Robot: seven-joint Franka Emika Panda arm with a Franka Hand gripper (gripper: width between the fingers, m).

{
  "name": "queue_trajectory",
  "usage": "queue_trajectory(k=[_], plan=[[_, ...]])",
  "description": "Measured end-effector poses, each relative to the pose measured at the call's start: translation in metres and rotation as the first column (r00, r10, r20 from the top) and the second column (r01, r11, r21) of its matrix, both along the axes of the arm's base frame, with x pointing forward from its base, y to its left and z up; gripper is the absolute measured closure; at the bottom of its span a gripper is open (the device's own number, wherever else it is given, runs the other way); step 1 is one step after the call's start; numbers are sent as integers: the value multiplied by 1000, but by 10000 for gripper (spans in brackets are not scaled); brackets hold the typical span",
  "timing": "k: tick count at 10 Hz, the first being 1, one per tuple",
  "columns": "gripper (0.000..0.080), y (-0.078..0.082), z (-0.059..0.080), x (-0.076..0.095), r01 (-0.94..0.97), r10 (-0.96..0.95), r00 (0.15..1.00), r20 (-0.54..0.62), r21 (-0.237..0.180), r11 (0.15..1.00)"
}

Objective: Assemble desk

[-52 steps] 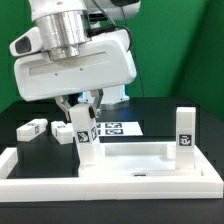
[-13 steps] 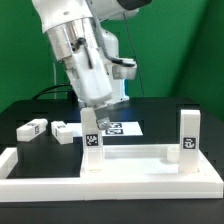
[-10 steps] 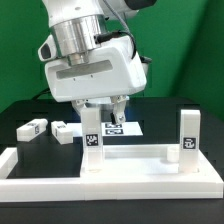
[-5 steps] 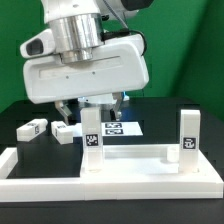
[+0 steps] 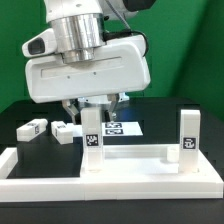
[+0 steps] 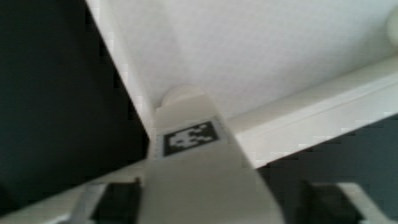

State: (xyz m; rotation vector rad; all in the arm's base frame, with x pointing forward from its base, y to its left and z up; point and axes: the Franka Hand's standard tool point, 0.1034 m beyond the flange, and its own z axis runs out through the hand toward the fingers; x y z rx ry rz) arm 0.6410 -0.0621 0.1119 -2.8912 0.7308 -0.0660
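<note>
The white desk top (image 5: 135,158) lies flat near the front. One white square leg (image 5: 92,142) stands upright on its corner at the exterior view's left, and a second leg (image 5: 185,130) stands on the corner at the right. My gripper (image 5: 92,112) hangs over the left leg, open, with a finger on each side of the leg's top. In the wrist view the tagged leg (image 6: 192,140) rises between the dark pads (image 6: 119,203) of my gripper (image 6: 219,205), with a gap showing on one side. The desk top (image 6: 249,45) lies beneath.
Two loose white legs (image 5: 32,128) (image 5: 65,131) lie on the black table at the exterior view's left. The marker board (image 5: 122,128) lies behind the standing leg. Low white border bars (image 5: 110,186) run along the front and both sides of the desk top.
My gripper has turned about the standing leg and let it go. It now sits square over the leg with its fingers spread. The leg stays upright, and little has moved in the last half second.
</note>
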Motion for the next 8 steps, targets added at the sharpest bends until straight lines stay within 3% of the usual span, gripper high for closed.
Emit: queue_trajectory(k=[2,4,6,8], plan=[[502,-2,-1,-1,103,-102,995,-17,6,995],[502,0,0,0,347,-346,937,-49,21,938],[502,5,-2,1,637,-631,769,-102,36,770],[502,8,-3,3,833,-812,552,-188,83,547]])
